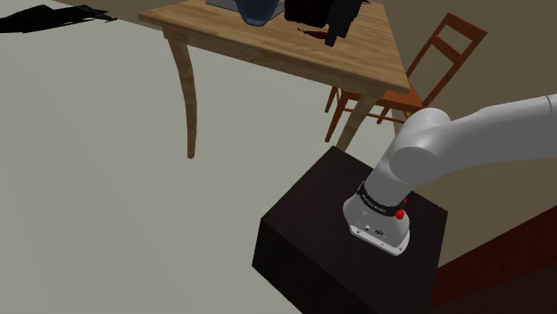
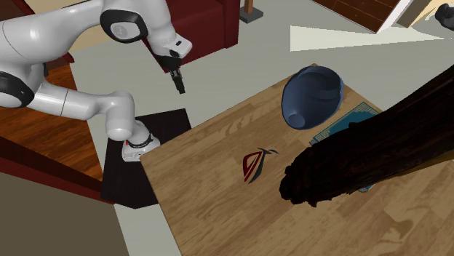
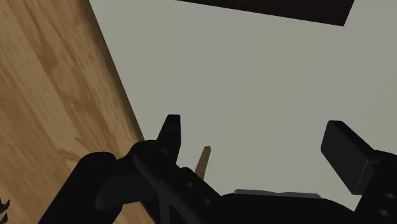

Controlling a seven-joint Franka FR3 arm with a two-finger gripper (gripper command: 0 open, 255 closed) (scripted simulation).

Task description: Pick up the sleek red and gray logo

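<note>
The gripper (image 2: 178,87) was found hanging beyond the edge of the tabletop (image 2: 218,211), pointed downward over the grey floor (image 3: 254,76) between the black stand (image 2: 167,124) and the table. In the wrist view its fingers (image 3: 170,130) were observed standing well apart, with nothing between them. The logo (image 2: 256,165), a flat red and grey emblem, was located lying on the tabletop, some way in from the edge nearest the stand. In the second exterior view it was placed to the right of and below the gripper, so it was judged that a reach across the table edge and then a descent would be required. Its long axis was noted to run diagonally, from that view's lower left to upper right, and a matching wrist turn was judged advisable. A large dark mass (image 2: 364,145) of undetermined nature was recorded just beside the logo on that view's right; whether it rested on the tabletop or stood nearer the camera could not be established, and it was judged the chief obstruction. A blue bowl (image 2: 313,94) was noted farther off, well apart from the logo, with a flat teal item (image 2: 354,116) beside it.
</note>
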